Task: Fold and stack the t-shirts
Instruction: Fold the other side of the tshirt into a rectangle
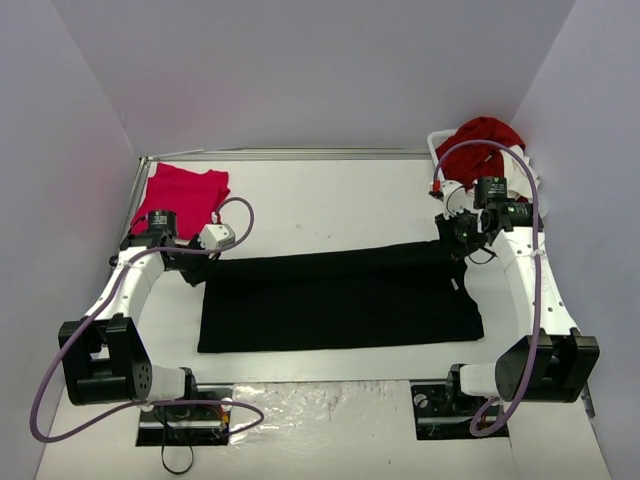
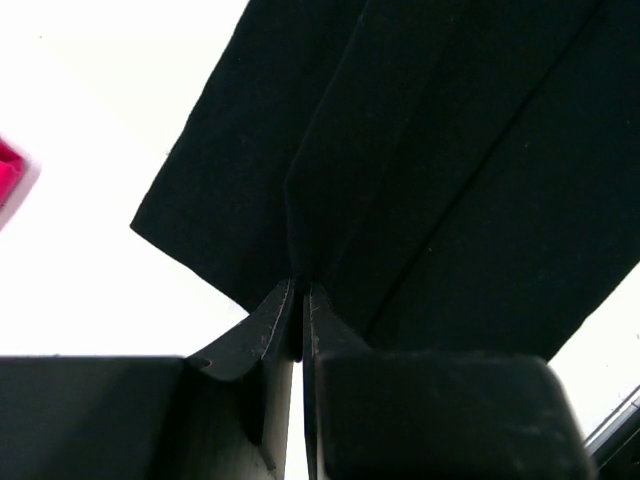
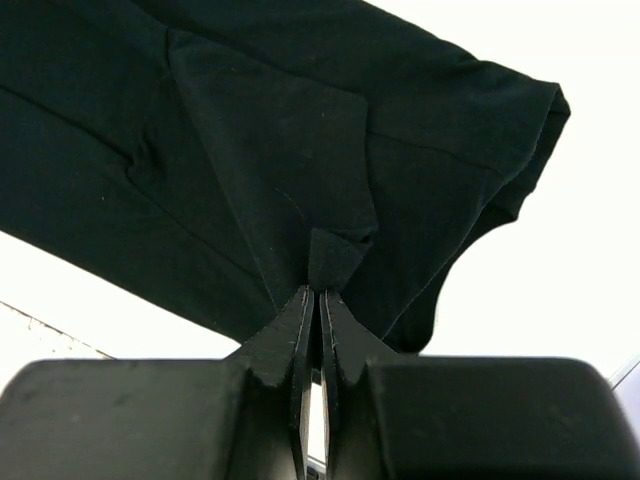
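Note:
The black t-shirt (image 1: 340,300) lies folded lengthwise into a long band across the middle of the table. My left gripper (image 1: 196,262) is shut on its far left edge; the left wrist view shows the cloth (image 2: 420,170) pinched between the fingertips. My right gripper (image 1: 458,244) is shut on the far right edge near the sleeve; the right wrist view shows a fold of black cloth (image 3: 300,150) pinched. The pink-red t-shirt (image 1: 182,196) lies folded at the far left corner, and a sliver of it (image 2: 8,175) shows in the left wrist view.
A white basket (image 1: 440,145) at the far right corner holds a crumpled dark red cloth (image 1: 487,140). Purple cables loop off both arms. A metal rail runs along the table's left and far edges. Arm bases stand at the near edge.

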Robot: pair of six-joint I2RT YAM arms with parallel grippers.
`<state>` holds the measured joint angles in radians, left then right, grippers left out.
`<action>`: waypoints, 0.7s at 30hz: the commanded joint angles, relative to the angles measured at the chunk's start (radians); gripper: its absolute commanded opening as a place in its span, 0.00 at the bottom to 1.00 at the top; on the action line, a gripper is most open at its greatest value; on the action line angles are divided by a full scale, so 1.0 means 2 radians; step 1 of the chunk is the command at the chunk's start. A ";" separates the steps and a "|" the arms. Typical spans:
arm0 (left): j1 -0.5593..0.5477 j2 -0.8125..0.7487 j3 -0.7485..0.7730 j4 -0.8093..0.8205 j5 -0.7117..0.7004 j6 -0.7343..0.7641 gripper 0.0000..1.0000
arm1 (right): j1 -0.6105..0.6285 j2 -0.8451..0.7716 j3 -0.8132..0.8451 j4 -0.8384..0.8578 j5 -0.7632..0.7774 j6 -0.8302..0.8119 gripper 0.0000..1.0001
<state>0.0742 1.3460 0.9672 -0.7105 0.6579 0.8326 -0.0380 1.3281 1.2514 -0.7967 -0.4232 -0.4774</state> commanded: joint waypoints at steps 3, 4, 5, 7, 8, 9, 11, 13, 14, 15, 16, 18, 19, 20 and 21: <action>0.005 -0.025 -0.006 -0.024 0.015 0.021 0.02 | -0.001 -0.025 -0.004 -0.027 -0.006 -0.007 0.00; 0.005 -0.026 -0.007 -0.024 0.015 0.022 0.02 | -0.001 -0.027 -0.005 -0.030 -0.005 -0.008 0.00; 0.005 -0.026 -0.009 -0.025 0.014 0.024 0.02 | -0.002 -0.027 -0.006 -0.030 -0.005 -0.008 0.00; 0.005 -0.029 -0.010 -0.029 0.009 0.025 0.03 | -0.001 -0.031 -0.008 -0.034 -0.002 -0.010 0.00; 0.005 -0.030 -0.010 -0.031 0.007 0.031 0.02 | -0.001 -0.033 -0.011 -0.036 0.001 -0.011 0.00; 0.005 -0.031 -0.012 -0.031 0.004 0.032 0.02 | -0.002 -0.036 -0.011 -0.038 0.003 -0.011 0.00; 0.005 -0.035 -0.014 -0.031 -0.001 0.035 0.02 | -0.002 -0.038 -0.016 -0.042 0.004 -0.014 0.00; 0.005 -0.036 -0.017 -0.032 -0.004 0.038 0.02 | -0.002 -0.040 -0.018 -0.046 0.001 -0.015 0.00; 0.004 -0.037 -0.020 -0.032 -0.005 0.040 0.02 | -0.001 -0.040 -0.022 -0.047 -0.001 -0.016 0.00; 0.005 -0.036 -0.022 -0.032 -0.006 0.040 0.02 | -0.001 -0.042 -0.024 -0.048 0.000 -0.017 0.00; 0.005 -0.036 -0.023 -0.032 -0.008 0.041 0.02 | -0.001 -0.044 -0.025 -0.049 0.000 -0.018 0.00; 0.005 -0.038 -0.029 -0.031 -0.009 0.042 0.02 | -0.001 -0.045 -0.027 -0.053 0.000 -0.019 0.00; 0.005 -0.039 -0.031 -0.029 -0.010 0.042 0.02 | -0.001 -0.044 -0.027 -0.055 -0.001 -0.020 0.00; 0.004 -0.039 -0.033 -0.028 -0.011 0.042 0.02 | -0.001 -0.043 -0.027 -0.056 -0.001 -0.021 0.00; 0.005 -0.039 -0.036 -0.028 -0.011 0.044 0.03 | 0.000 -0.043 -0.028 -0.057 -0.002 -0.024 0.00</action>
<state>0.0742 1.3014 0.8989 -0.7444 0.6350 0.8867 -0.0380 1.2694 1.2037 -0.8566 -0.4232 -0.5045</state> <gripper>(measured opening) 0.043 0.007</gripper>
